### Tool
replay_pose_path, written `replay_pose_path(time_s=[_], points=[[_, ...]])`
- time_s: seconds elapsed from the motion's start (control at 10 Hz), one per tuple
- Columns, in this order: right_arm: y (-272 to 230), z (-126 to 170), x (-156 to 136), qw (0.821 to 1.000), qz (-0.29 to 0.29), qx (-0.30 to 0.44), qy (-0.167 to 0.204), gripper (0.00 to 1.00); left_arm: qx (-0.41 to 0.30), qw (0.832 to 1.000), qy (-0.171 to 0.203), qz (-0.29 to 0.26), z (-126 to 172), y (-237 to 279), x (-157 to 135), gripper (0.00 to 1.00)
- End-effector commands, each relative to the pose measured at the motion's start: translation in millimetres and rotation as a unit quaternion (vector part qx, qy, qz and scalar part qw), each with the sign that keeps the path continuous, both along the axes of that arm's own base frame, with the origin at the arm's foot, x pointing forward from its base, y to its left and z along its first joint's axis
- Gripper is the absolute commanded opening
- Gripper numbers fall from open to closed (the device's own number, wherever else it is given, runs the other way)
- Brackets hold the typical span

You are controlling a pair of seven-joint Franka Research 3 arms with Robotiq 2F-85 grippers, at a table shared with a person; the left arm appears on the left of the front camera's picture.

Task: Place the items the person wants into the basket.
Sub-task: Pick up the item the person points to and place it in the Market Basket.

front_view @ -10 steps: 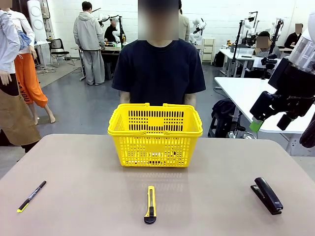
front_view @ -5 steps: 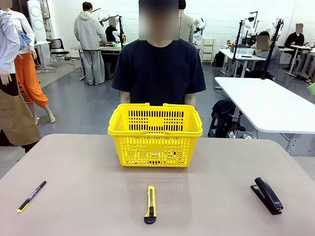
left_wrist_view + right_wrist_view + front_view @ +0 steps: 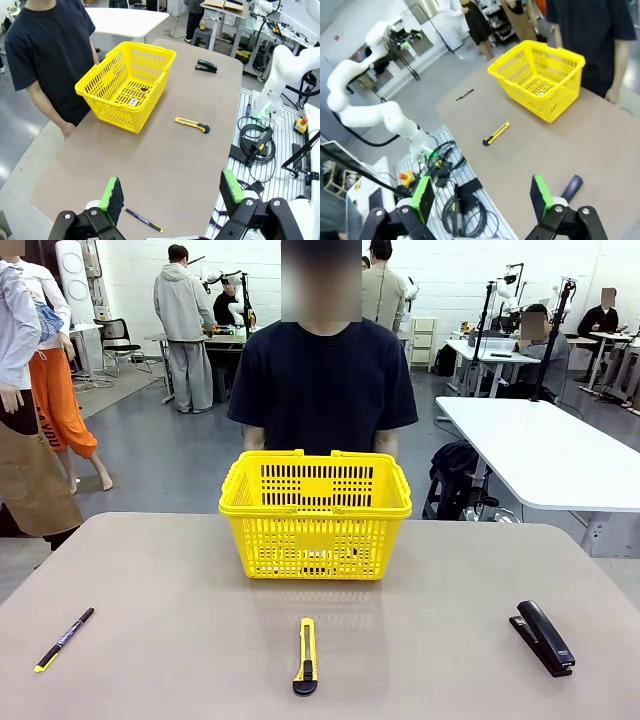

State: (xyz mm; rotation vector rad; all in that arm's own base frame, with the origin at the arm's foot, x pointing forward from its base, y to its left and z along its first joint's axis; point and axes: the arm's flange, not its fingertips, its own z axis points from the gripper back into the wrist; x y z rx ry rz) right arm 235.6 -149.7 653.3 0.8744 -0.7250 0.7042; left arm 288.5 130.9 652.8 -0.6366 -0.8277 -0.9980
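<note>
Both held high over the table (image 3: pixel 150 580), jaws wide, empty: left gripper (image 3: pixel 171 192), right gripper (image 3: pixel 481 197). Flat on it, the utility knife (image 3: pixel 305 656), yellow with black end, near the basket (image 3: pixel 315 512).

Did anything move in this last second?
The black, green-padded right gripper drew back off the front view's right side, open and empty. The yellow slotted plastic basket, yellow-and-black utility knife, black stapler and thin black pen stayed put.
</note>
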Motion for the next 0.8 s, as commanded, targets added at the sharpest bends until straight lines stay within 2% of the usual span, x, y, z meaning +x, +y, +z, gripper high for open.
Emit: replay_pose_path(time_s=[0.0,0.1,0.4,0.7], points=[[-18,-14,4,1.0,-0.003,0.006,-0.022,1.0,-0.005,1.0,-0.011,-0.007,-1,1,0,1.0],[-27,-21,-1,0.999,-0.01,0.004,-0.037,1.0,-0.005,1.0,-0.011,-0.007,-1,1,0,1.0],[-40,-25,-12,0.996,-0.073,0.01,-0.041,1.0,-0.005,1.0,-0.011,-0.007,-1,1,0,1.0],[-42,-26,-21,0.995,-0.089,0.012,-0.044,1.0,-0.005,1.0,-0.011,-0.007,-1,1,0,1.0]])
